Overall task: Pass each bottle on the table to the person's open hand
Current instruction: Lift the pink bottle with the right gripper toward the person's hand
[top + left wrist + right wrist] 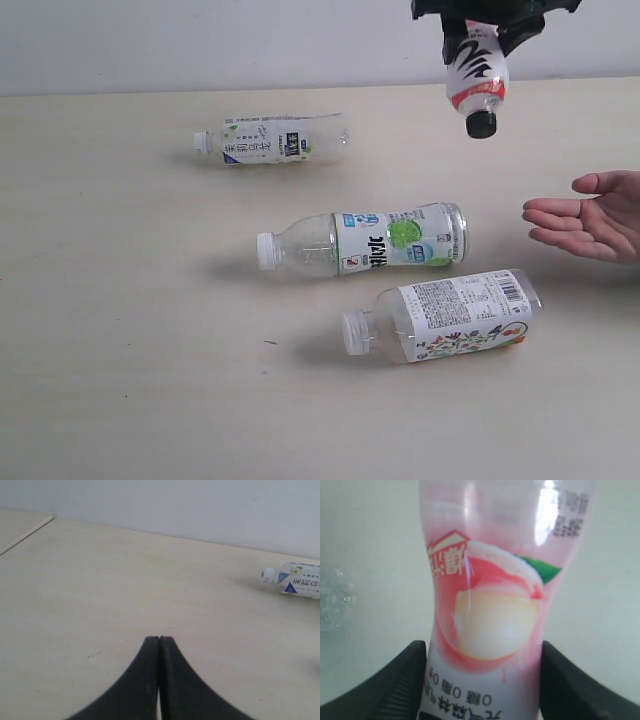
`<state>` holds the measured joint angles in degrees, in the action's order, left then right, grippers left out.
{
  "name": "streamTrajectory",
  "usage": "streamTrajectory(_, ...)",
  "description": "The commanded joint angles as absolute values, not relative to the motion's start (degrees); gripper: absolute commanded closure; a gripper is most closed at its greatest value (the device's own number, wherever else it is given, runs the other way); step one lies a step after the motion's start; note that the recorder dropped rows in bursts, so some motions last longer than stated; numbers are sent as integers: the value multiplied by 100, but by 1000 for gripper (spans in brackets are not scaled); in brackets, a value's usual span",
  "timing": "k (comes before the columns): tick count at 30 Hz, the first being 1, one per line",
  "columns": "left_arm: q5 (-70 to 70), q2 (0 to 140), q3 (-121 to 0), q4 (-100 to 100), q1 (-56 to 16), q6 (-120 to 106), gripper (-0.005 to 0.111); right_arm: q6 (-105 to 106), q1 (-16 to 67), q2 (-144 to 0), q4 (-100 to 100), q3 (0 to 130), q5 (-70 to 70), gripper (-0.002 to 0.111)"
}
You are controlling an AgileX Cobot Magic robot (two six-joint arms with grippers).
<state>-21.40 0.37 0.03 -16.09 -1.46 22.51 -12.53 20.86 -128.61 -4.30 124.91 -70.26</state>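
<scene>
My right gripper (480, 25) hangs high at the back right, shut on the black-capped pink-white bottle (476, 78), which points cap down above the table (120, 300). In the right wrist view that pink bottle (492, 595) fills the frame between both fingers (405, 680). The person's open hand (590, 222) waits palm up at the right edge, below and right of the held bottle. Three white-capped bottles lie on the table: a white-label one (270, 138), a lime-green one (365, 240), a floral one (445, 315). My left gripper (159, 639) is shut and empty above bare tabletop, with the white-label bottle (295, 579) far off.
A pale wall (200, 40) runs behind the table's far edge. In the left wrist view a table edge (25, 535) shows at one corner. A blurred clear object (335, 600) sits at the side of the right wrist view.
</scene>
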Motion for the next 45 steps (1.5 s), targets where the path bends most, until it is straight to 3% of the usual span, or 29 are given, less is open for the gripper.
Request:
streamTrajectory(1, -2131, 0, 0, -1619, -180, 2274, 107, -1038, 2086, -12394, -438, 12263, -6996, 108)
streamTrajectory(8, -2131, 0, 0, -1619, -180, 2274, 107, -912, 2086, -11364, -665, 11035, -6996, 108)
streamTrajectory(15, -2131, 0, 0, -1619, -180, 2274, 107, -912, 2086, -9846, -1116, 8869, -6996, 108)
streamTrajectory(22, -2131, 0, 0, -1619, -180, 2274, 107, -1473, 2086, -9694, -1925, 7291, -6996, 108)
streamTrajectory(31, -2131, 0, 0, -1619, -180, 2274, 107, -1682, 2086, -9694, -1970, 6570, -6418, 108)
streamTrajectory(45, -2131, 0, 0, -1619, -180, 2274, 107, -1813, 2086, -9694, -1999, 6536, -6265, 108)
